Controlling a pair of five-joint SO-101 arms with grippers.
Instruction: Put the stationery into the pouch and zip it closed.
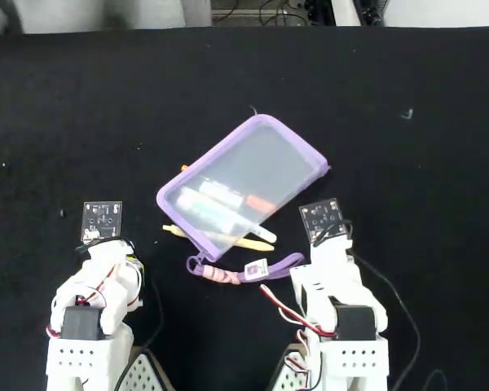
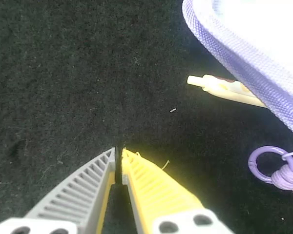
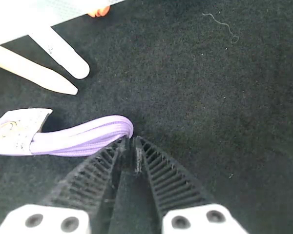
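Your left gripper (image 2: 119,155) was closed, tips together, holding nothing. It sat over bare table (image 2: 63,73), near the yellow pen (image 2: 224,90). Your right gripper (image 3: 132,145) was likewise closed and empty, with its tips just beside the looped end of the purple strap (image 3: 83,136). The pouch (image 1: 253,171) lay flat and askew on the table, between and beyond the two arms. Several pens showed through its clear face. The yellow pen lay along the pouch's near edge, partly under it. A white pen (image 1: 263,235) stuck out past that edge. The ring (image 2: 261,164) lay near the pouch's corner.
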